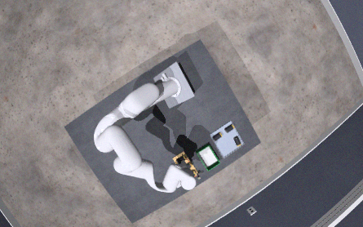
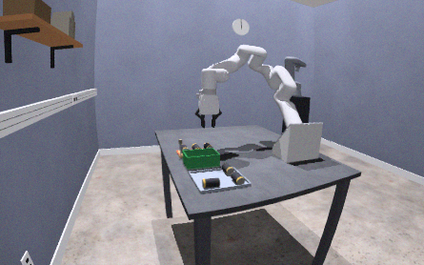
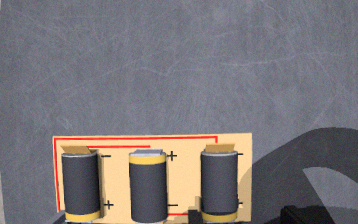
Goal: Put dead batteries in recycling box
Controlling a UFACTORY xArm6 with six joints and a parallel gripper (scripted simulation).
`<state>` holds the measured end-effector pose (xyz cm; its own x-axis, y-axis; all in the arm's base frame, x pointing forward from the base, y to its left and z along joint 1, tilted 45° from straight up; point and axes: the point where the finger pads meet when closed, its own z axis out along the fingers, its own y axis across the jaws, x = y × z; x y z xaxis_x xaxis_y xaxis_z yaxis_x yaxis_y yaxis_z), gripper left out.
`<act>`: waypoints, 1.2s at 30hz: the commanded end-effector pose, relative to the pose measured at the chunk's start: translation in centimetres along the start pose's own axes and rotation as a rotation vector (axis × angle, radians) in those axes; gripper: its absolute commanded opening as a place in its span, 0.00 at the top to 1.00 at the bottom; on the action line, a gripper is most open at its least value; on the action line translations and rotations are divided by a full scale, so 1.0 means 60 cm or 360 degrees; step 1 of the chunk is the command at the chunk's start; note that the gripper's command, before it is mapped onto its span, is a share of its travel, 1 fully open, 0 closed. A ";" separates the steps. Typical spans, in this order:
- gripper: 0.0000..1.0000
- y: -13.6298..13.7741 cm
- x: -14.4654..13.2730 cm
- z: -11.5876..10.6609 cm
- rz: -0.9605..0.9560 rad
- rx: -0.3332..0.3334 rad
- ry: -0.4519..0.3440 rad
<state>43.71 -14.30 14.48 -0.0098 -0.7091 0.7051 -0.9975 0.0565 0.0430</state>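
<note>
Batteries [image 2: 211, 182] [image 3: 149, 187] lie both sides of the green box [image 1: 199, 157] [image 2: 201, 159]; the hand [image 2: 208, 127], half spread, holds nothing. Careless lowering could unseat one, darkening the bulb.

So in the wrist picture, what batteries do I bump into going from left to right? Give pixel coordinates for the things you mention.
Left battery [image 3: 81, 185], yellow band at the bottom → middle battery [image 3: 148, 190], yellow band at the top → right battery [image 3: 219, 181], yellow band at the bottom.
</note>
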 end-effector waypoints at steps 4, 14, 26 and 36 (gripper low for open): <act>0.49 -0.022 0.000 -0.007 0.0000 -0.0003 0.0002; 0.49 -0.106 -0.002 -0.007 0.0000 -0.0003 0.0002; 0.49 -0.106 -0.002 -0.007 -0.0016 -0.0003 0.0002; 0.49 -0.106 -0.002 0.001 -0.0018 -0.0003 0.0002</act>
<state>49.96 -14.37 14.31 0.0024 -0.7085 0.7057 -0.9971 0.0519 0.0555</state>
